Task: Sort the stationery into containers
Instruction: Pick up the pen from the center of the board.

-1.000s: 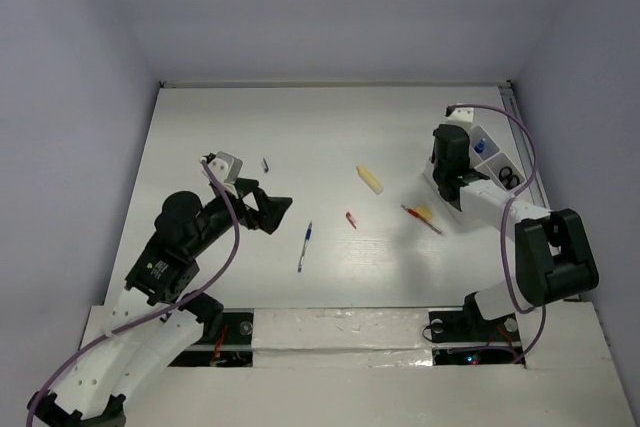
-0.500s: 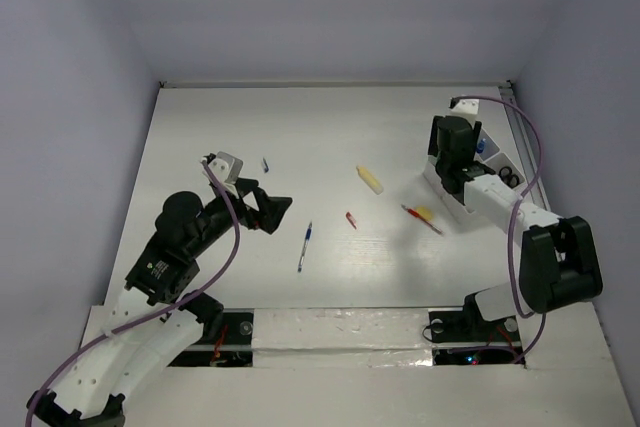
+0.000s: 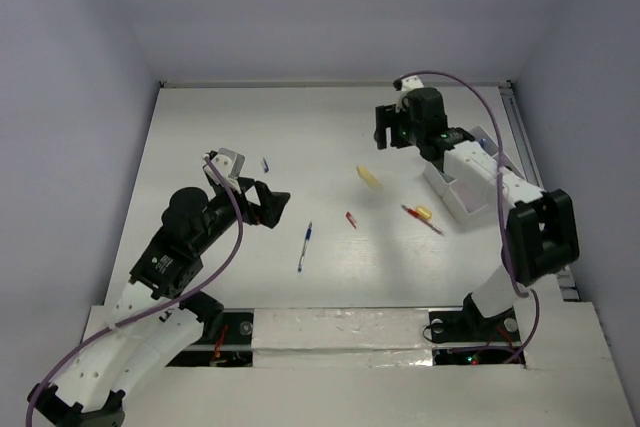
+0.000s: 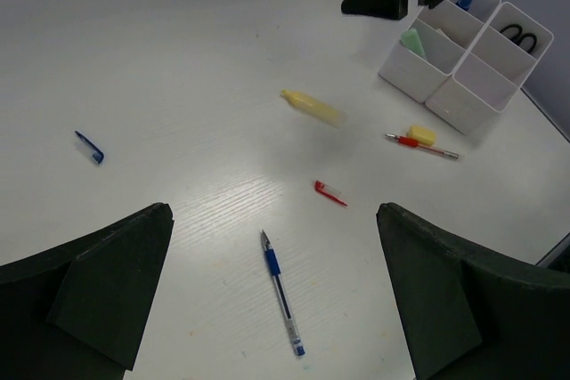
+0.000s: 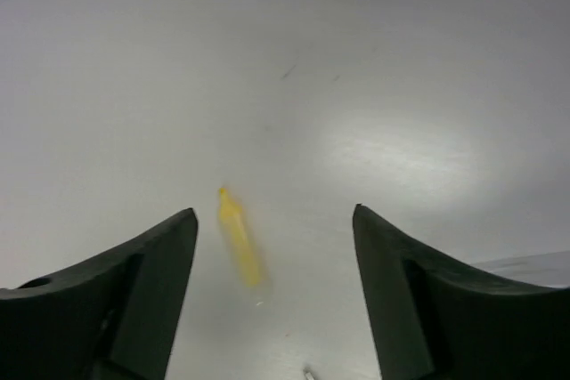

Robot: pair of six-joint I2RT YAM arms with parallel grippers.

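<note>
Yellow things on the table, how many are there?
2. The yellow marker lies mid-table; a small yellow piece sits by the red pencil, beside the white tray. Others could be hidden inside the tray.

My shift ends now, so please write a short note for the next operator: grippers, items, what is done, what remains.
Left gripper: open, empty, near the blue-white pen.
Right gripper: open, empty, near the pale yellow marker.
Done: scissors and green eraser lie in the tray.
Left: pen, marker, red pencil, yellow piece beside it, red bit, blue bit, all on the table.
</note>
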